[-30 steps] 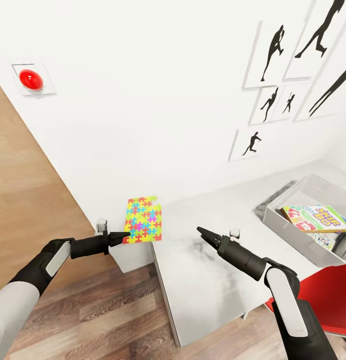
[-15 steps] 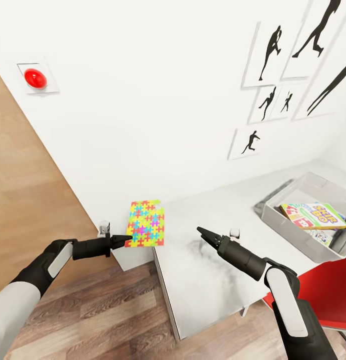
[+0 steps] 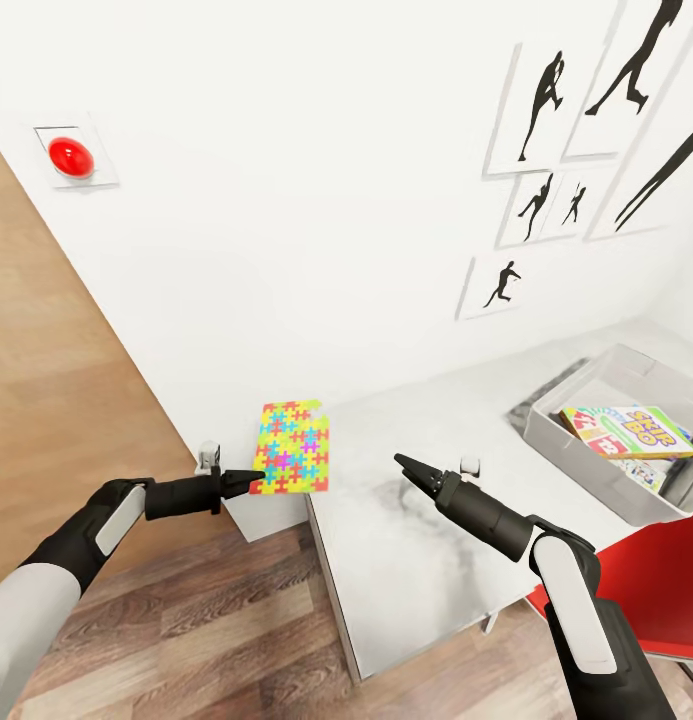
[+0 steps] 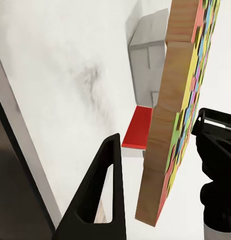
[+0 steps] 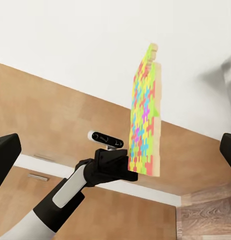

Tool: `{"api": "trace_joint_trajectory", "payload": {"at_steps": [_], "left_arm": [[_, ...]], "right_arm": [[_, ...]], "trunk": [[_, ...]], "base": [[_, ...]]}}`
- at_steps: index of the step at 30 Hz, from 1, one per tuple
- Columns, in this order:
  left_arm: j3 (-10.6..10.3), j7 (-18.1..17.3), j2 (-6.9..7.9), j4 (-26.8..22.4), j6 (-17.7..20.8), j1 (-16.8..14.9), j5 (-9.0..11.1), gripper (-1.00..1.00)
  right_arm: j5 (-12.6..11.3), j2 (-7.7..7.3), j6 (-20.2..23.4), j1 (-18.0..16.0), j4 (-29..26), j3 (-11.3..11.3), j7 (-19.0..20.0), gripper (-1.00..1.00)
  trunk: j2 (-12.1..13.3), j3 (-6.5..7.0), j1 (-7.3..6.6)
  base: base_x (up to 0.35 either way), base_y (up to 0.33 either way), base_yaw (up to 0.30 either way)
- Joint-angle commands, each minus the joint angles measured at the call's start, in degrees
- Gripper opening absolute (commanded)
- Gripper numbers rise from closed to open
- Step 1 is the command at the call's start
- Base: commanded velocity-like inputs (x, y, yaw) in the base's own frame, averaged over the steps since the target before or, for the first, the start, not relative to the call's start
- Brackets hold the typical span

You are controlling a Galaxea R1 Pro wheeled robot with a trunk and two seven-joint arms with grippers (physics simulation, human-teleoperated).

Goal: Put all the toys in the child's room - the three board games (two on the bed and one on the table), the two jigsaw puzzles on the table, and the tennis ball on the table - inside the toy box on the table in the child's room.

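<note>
A jigsaw puzzle [image 3: 291,447], a flat square in a bright interlocking pattern, stands upright in the air just off the table's [image 3: 416,560] left end. My left gripper [image 3: 254,478] is shut on its lower corner. In the left wrist view the puzzle [image 4: 175,100] stands edge-on between the two fingers. The right wrist view faces the puzzle [image 5: 143,120] and the left gripper [image 5: 126,167]. My right gripper [image 3: 398,460] hovers over the table, open and holding nothing. The grey toy box [image 3: 576,455] sits at the table's far right with cartoon-covered board games [image 3: 631,430] inside.
A red chair [image 3: 656,590] stands under my right arm. A small white unit [image 3: 256,515] sits below the puzzle against the wall. A brown wooden door [image 3: 46,400] is at the left. The wall carries a red button [image 3: 66,157] and black silhouette pictures [image 3: 546,100].
The whole view shifted slightly a second ago as the camera moved. Both arms and the puzzle have kept their places since.
</note>
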Motion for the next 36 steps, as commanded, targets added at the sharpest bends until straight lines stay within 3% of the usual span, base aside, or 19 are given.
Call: {"api": "trace_joint_trajectory", "payload": {"at_steps": [1, 17, 36], "left_arm": [[-0.21, -0.1, 0.04, 0.02, 0.25, -0.06, 0.28, -1.0], [-0.3, -0.2, 0.09, 0.02, 0.19, -0.06, 0.3, -1.0], [-0.28, -0.25, 0.09, -0.11, 0.15, -0.06, 0.31, -1.0]], "right_arm": [[-0.02, 0.01, 0.33, -0.05, -0.01, -0.08, 0.12, 1.0], [-0.07, 0.01, 0.38, -0.05, -0.01, -0.08, 0.26, 1.0], [-0.07, 0.01, 0.37, -0.05, -0.01, -0.08, 0.3, 1.0]], "trunk": [[-0.11, -0.1, 0.03], [-0.11, -0.06, 0.03], [-0.11, 1.04, 0.03]], "base": [[0.0, 0.0, 0.0], [0.0, 0.0, -0.007], [0.0, 0.0, -0.207]]}}
